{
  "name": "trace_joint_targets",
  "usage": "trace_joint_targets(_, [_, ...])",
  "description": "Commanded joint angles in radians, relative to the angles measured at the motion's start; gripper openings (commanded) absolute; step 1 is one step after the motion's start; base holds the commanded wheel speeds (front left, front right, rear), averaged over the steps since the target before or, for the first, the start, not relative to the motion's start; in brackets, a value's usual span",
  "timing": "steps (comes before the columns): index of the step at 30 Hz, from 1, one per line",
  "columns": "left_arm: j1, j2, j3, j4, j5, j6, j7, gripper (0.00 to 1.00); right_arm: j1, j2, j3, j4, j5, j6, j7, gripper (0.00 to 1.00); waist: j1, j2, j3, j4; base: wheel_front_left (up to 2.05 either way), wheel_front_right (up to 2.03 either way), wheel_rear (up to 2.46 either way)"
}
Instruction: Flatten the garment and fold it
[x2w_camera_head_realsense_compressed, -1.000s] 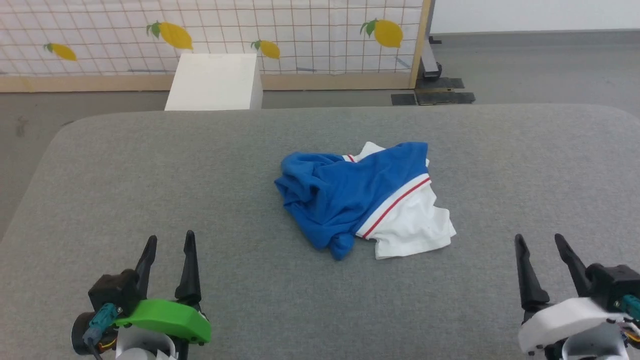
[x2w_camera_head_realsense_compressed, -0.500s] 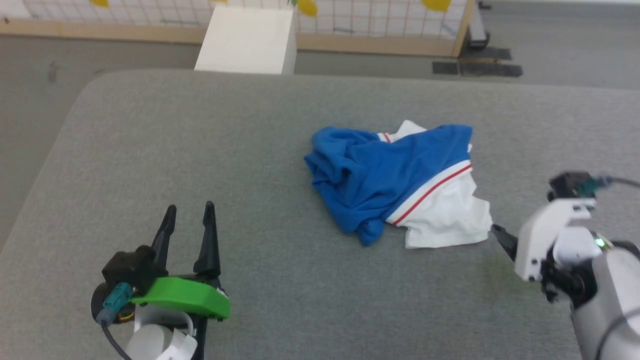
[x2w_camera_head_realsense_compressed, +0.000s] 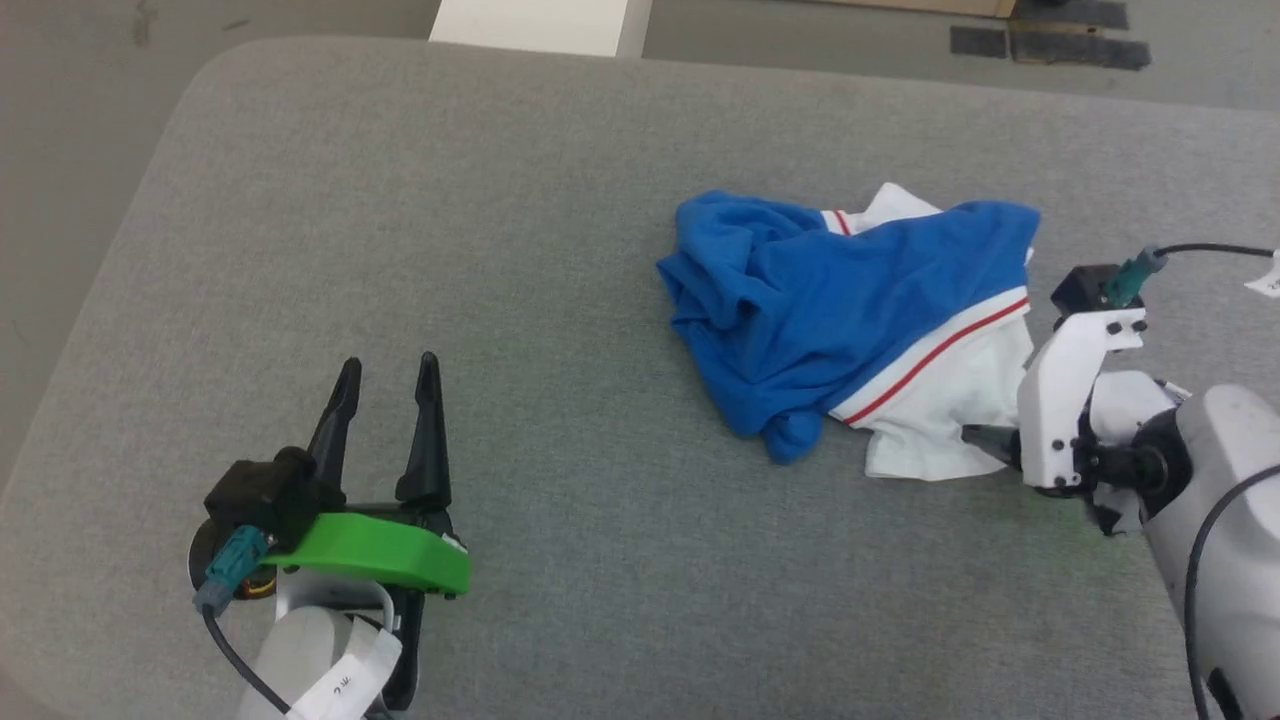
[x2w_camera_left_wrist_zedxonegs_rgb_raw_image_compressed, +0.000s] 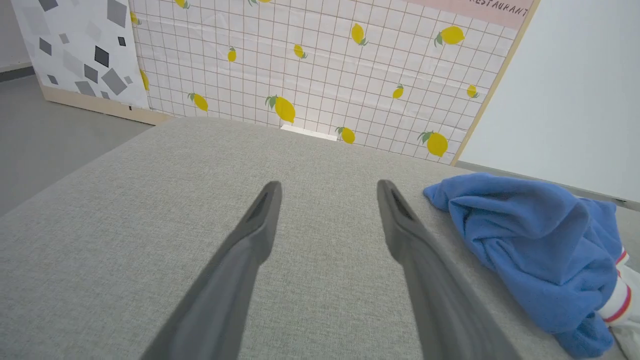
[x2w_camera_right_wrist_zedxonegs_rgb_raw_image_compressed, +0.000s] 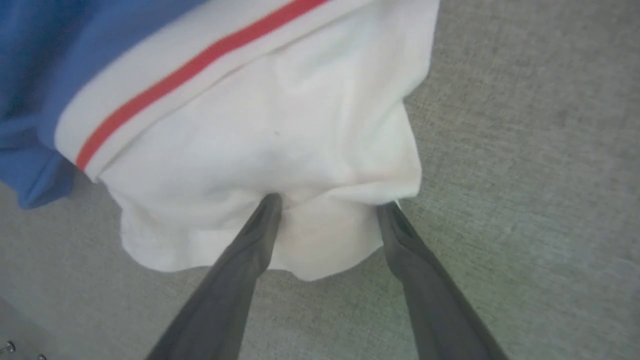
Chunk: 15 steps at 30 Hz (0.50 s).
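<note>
The crumpled blue jersey shirt (x2w_camera_head_realsense_compressed: 820, 330) lies right of the desk's (x2w_camera_head_realsense_compressed: 400, 200) middle. The right tool (x2w_camera_right_wrist_zedxonegs_rgb_raw_image_compressed: 330, 205), spread wide, has its 2 fingertips at the white sleeve's edge, gripping nothing. The left tool (x2w_camera_head_realsense_compressed: 388, 362) hovers wide toward the near-left corner.

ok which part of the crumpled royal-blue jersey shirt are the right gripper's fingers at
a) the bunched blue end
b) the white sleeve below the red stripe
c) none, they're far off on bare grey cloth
b: the right gripper has its open dark fingers with their tips at the edge of the white sleeve of the crumpled royal-blue jersey shirt.
</note>
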Motion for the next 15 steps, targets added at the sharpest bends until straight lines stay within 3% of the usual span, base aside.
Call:
trace_joint_targets(1, [-0.011,-0.005,0.005,0.0,0.005,-0.006,-0.005,1.0,0.05,0.023,0.032,0.054,0.022,-0.001,0.026,0.79,0.0,0.012,0.018,0.017,0.0,0.0,0.0])
trace_joint_targets(2, [-0.012,-0.006,0.007,0.001,0.006,-0.007,-0.005,1.0,0.06,0.027,0.042,0.067,0.04,-0.001,0.034,0.33,0.0,0.012,0.019,0.018,0.0,0.0,0.0])
trace_joint_targets(3, [-0.011,-0.007,0.008,0.002,0.006,-0.008,-0.005,1.0,0.065,0.027,0.053,0.074,0.049,-0.001,0.035,0.04,0.0,0.012,0.019,0.018,0.0,0.0,0.0])
trace_joint_targets(4, [-0.012,-0.007,0.01,0.002,0.007,-0.009,-0.005,1.0,0.07,0.027,0.065,0.079,0.062,-0.001,0.034,0.0,0.0,0.012,0.019,0.017,0.0,0.0,0.0])
trace_joint_targets(9, [-0.006,-0.008,0.025,0.015,0.014,-0.01,-0.005,1.0,0.058,0.02,0.116,0.041,0.113,-0.001,-0.068,0.0,0.0,0.012,-0.007,-0.006,0.0,0.0,0.0])
trace_joint_targets(15, [0.02,-0.009,0.037,0.039,0.026,-0.012,-0.005,1.0,0.039,-0.046,0.195,-0.046,0.139,-0.001,-0.226,0.0,0.0,0.012,-0.079,-0.045,0.0,0.0,0.0])
